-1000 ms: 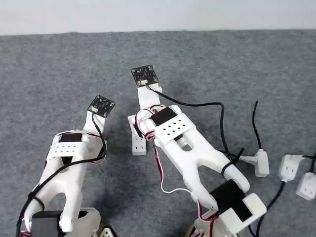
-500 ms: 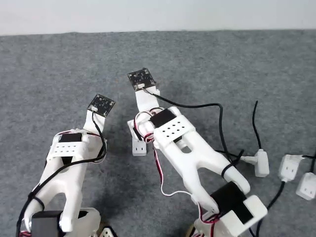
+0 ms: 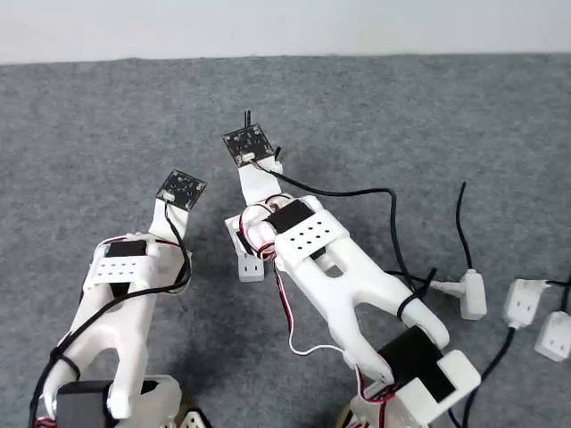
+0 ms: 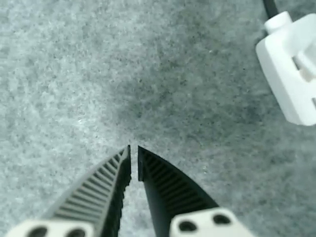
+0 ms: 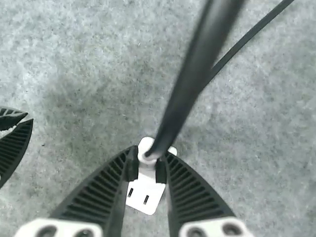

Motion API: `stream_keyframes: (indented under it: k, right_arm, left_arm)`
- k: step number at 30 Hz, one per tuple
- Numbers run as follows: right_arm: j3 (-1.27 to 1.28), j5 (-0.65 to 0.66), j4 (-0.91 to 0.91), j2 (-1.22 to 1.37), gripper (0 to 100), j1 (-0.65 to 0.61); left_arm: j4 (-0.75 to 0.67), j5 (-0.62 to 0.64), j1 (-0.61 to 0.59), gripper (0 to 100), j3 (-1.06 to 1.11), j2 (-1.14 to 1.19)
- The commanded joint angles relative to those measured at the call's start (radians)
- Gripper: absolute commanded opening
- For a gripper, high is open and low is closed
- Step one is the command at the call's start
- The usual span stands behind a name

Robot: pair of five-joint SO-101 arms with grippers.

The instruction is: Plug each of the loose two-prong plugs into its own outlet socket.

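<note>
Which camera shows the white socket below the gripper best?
The right wrist view: the socket sits below the right gripper, both slots showing. The high view shows it partly under the arm. The left wrist view's white block may be it.

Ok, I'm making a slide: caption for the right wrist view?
Right pincer clamped on a white plug, its black cord rising toward the camera, over grey carpet.

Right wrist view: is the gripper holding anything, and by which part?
Yes. The right gripper is shut on a white plug, pinching its two sides at the end where the black cord enters. The slotted face of the socket below is left free.
</note>
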Motion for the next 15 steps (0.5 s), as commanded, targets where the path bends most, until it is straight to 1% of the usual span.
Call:
stream_keyframes:
  k: [1,11,15]
  right_arm:
    - [-0.003,0.029,-0.033,-0.007,0.8,-0.001]
    - [0.005,0.037,-0.047,-0.005,0.8,0.021]
    - [0.066,0.041,-0.111,-0.005,0.8,0.019]
  left_arm:
    - [-0.021,0.012,-0.009,2,-0.061,-0.032]
    - [-0.021,0.012,-0.009,2,-0.061,-0.032]
    - [-0.021,0.012,-0.009,2,-0.061,-0.032]
